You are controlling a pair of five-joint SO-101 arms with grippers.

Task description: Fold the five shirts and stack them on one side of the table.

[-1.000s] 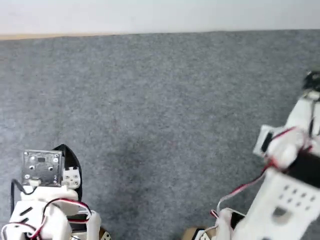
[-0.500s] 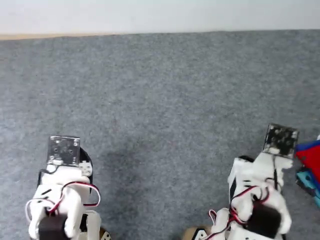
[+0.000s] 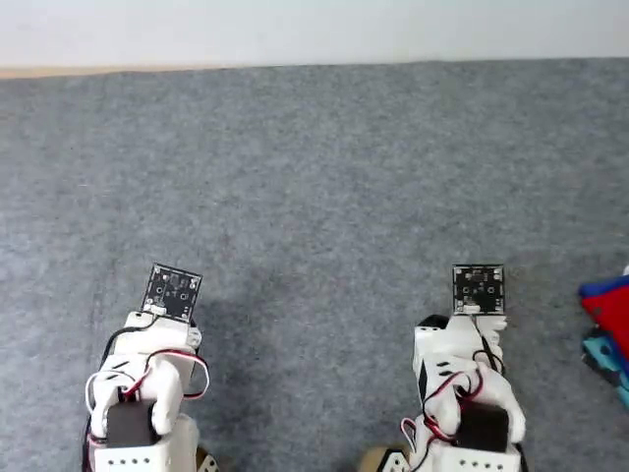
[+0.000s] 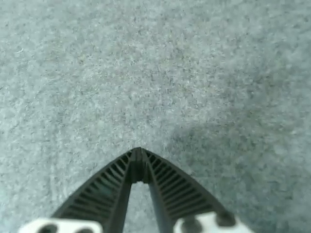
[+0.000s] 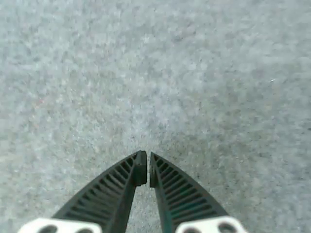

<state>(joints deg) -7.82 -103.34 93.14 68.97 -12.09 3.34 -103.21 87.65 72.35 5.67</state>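
Near edge of table (image 3: pixel 314 177): two arms (image 3: pixel 147 393) side by side, low over grey felt. Left end effector (image 4: pixel 138 158): jaws together, nothing held. Right end effector (image 5: pixel 147 167): jaws together bar a sliver, nothing held. Level with arms, at table's side edge: shirts (image 3: pixel 609 313), red and blue cloth, partly cut off, count unreadable. Step, judged: stacking finished, or pause between shirts. Next move, if any shirt remains: open both end effectors, spread it mid-table.

Table covering (image 3: pixel 314 167): mottled grey, finely flecked.
Left gripper (image 4: pixel 138 154), right gripper (image 5: pixel 147 158): black, ribbed inner faces; white mounts.
Arm bodies (image 3: pixel 147 388): white; red, white, black wires.
Shirts (image 3: pixel 611 313): red, blue, teal.
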